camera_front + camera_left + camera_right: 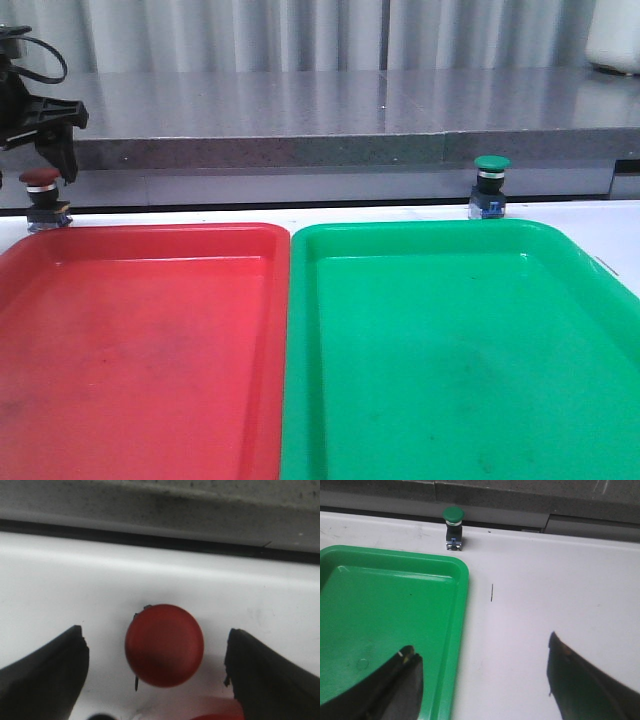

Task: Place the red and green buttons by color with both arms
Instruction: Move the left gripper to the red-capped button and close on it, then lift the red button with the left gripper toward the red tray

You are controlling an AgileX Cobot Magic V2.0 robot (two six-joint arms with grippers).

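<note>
The red button [41, 181] stands on the white table at the far left, behind the red tray [140, 330]. My left gripper [48, 145] hangs just above it. In the left wrist view the red cap [164, 645] sits between the open jaws of the left gripper [154, 635], and neither finger touches it. The green button [490, 166] stands upright behind the green tray [450, 340]. It also shows in the right wrist view [453, 516]. My right gripper [482, 647] is open and empty, far from it, over the green tray's [395, 605] right rim. It is out of the front view.
The two trays lie side by side and fill the near table. A grey stone ledge [320, 120] runs along the back, close behind both buttons. A white object [613, 40] stands on the ledge at the far right. Bare white table [560, 590] lies to the right of the green tray.
</note>
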